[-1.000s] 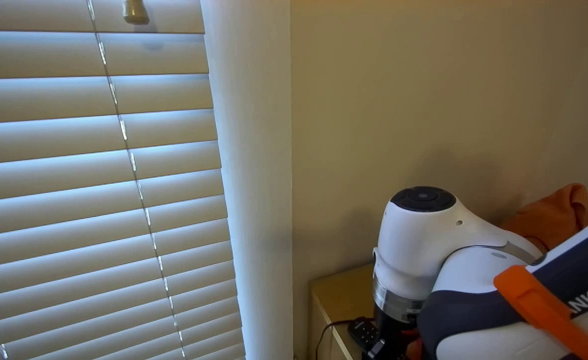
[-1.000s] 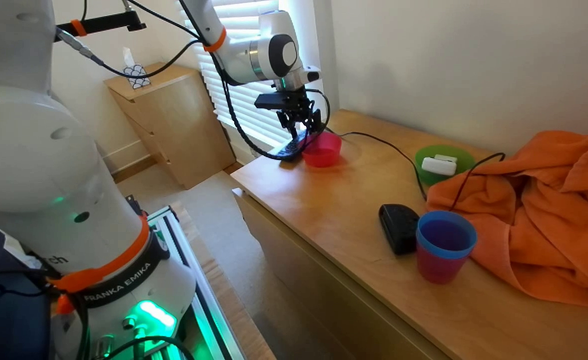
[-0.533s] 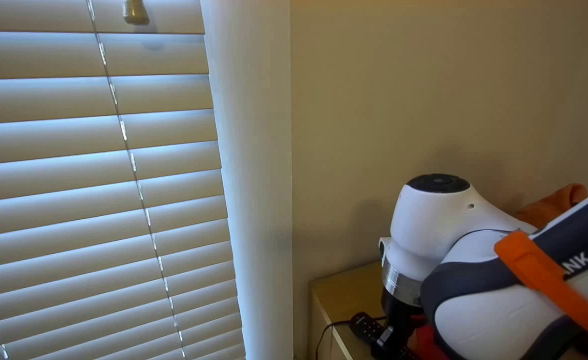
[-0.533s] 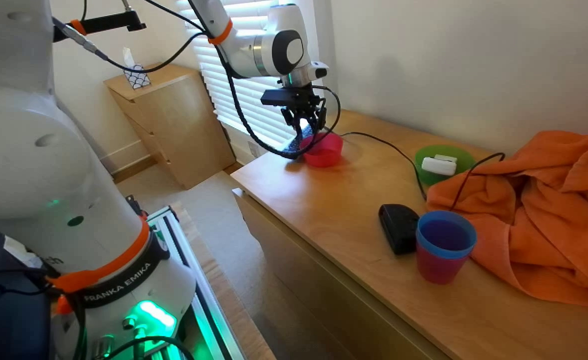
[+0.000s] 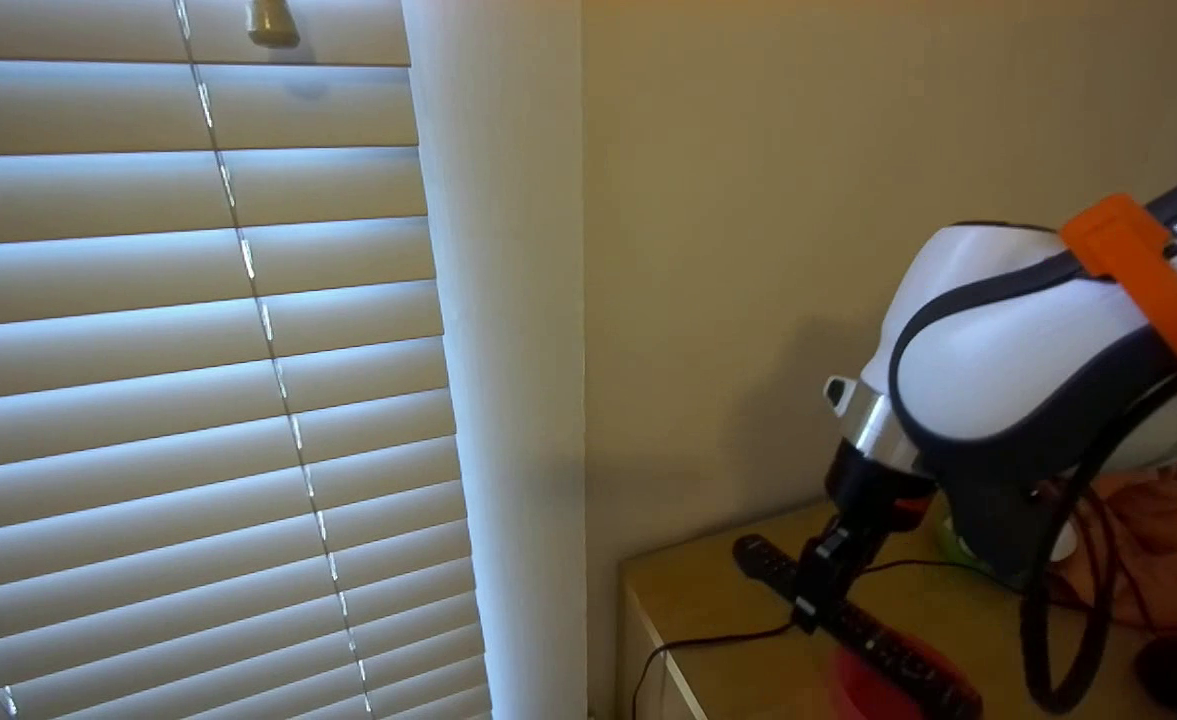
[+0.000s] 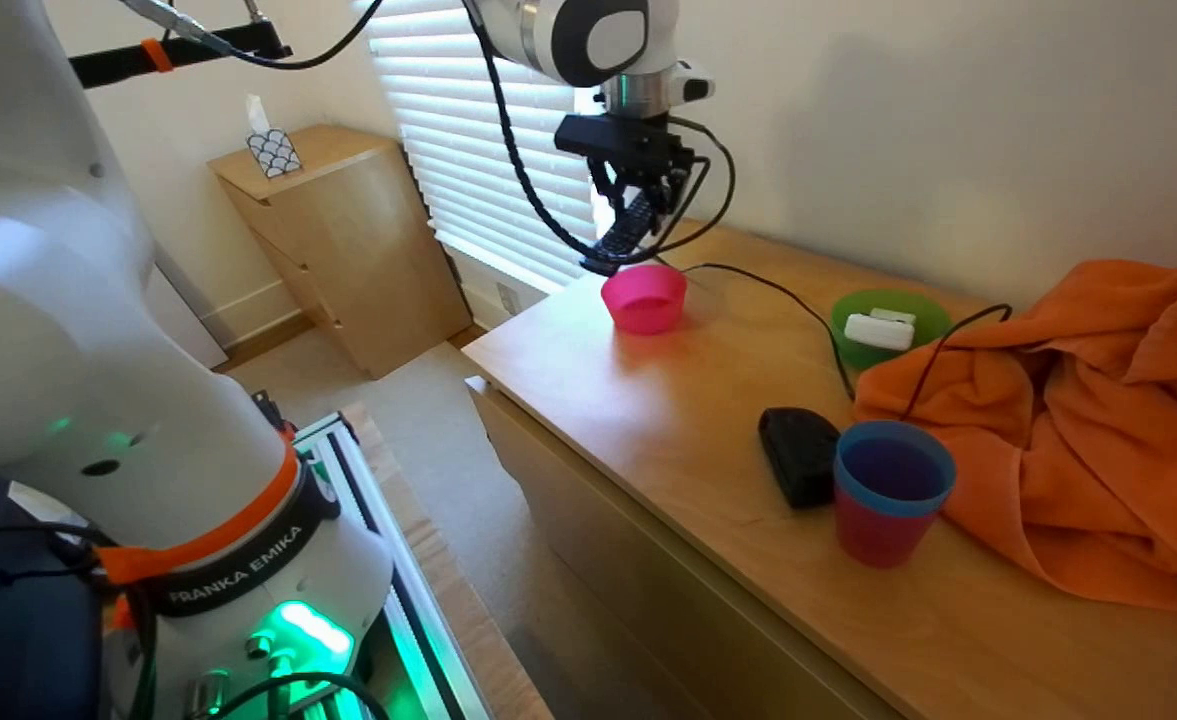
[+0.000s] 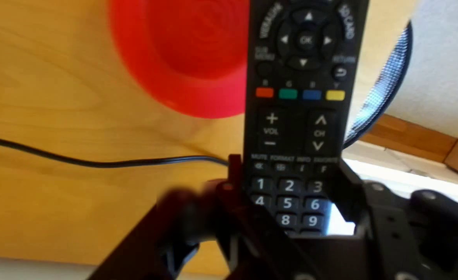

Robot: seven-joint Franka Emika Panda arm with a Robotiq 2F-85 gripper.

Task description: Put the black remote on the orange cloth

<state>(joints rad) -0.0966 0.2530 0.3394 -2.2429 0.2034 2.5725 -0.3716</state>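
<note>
Well, the red bowl (image 6: 645, 310) stood towards the edge of the tabletop (image 6: 708, 400) nearest the window blinds (image 6: 438, 130), its inside floor partly showing past the black TV remote (image 7: 299, 116) in the wrist view. The remote was held tilted above the tabletop, near the red bowl's rim; whether the two touched could not be told. The gripper (image 7: 291, 173) was closed onto the remote, a finger against each long side by the number keys. Near the edge along the wall (image 6: 898, 130), the green bowl (image 6: 933, 325) held a white blocky item (image 6: 879, 330). A cup (image 6: 890, 520), blue at the rim and purplish below, stood just beside a black case-like object (image 6: 798, 457); its dark inside could not be made out. Just past the cup, the orange cloth (image 6: 1118, 430) lay heaped from the wall edge out over the tabletop, well apart from the remote. A broad stretch of wood grain followed the edge facing the robot base (image 6: 248, 600), from the corner by the blinds down to the black case-like object. Between the red bowl and the orange cloth, a black cord (image 6: 758, 283) ran across the tabletop, nearer the wall edge than the robot-side one.
</note>
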